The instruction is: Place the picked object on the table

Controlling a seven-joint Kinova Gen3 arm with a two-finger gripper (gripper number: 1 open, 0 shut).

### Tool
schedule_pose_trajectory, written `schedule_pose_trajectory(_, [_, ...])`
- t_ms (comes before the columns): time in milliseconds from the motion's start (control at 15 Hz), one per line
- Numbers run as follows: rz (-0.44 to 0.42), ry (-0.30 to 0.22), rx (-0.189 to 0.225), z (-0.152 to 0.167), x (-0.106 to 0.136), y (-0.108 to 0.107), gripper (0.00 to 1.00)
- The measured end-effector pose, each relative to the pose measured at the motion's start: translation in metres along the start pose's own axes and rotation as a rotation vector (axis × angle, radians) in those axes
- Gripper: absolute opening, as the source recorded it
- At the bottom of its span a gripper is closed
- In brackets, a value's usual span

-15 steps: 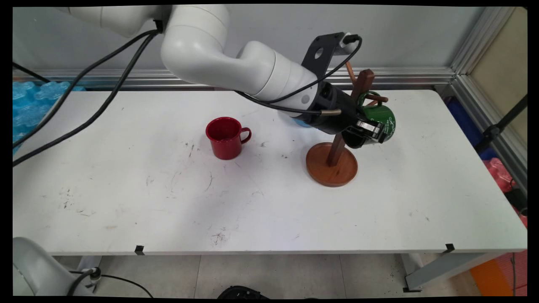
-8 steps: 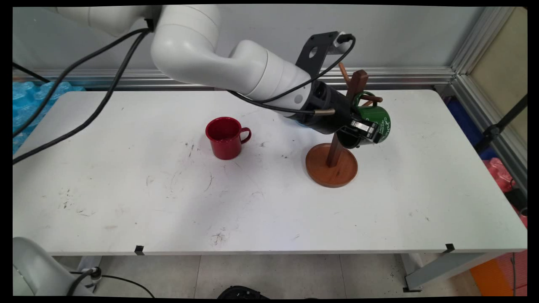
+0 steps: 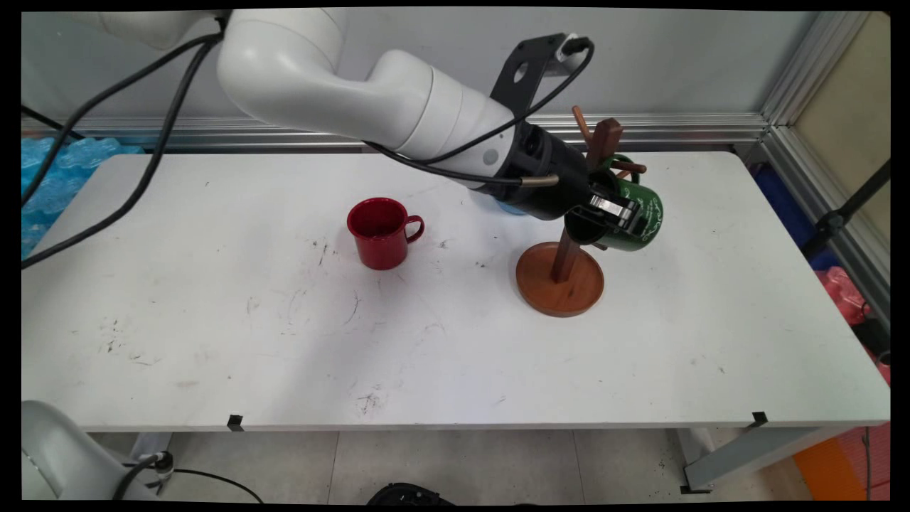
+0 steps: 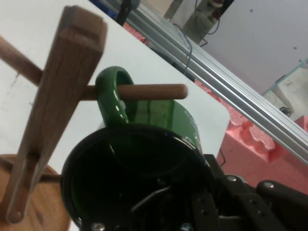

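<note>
White table (image 3: 213,341), scuffed, wall behind. Of note: red mug (image 3: 382,232) upright at mid-table, untouched, same spot as a second ago. Slightly nearer and right, wooden mug tree (image 3: 561,274) on its round base. Gripper (image 3: 610,213) is clamped on the rim of the green mug (image 3: 636,213), one finger inside. Over the last second the mug shifted slightly left and up; hand view shows its handle (image 4: 113,94) now threaded over a peg (image 4: 151,91). Mug looks hooked but not let go.
</note>
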Motion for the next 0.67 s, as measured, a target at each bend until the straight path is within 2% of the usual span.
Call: schedule_pose_trajectory(667, [0.033, 0.019, -0.034, -0.015, 0.008, 0.013, 0.0])
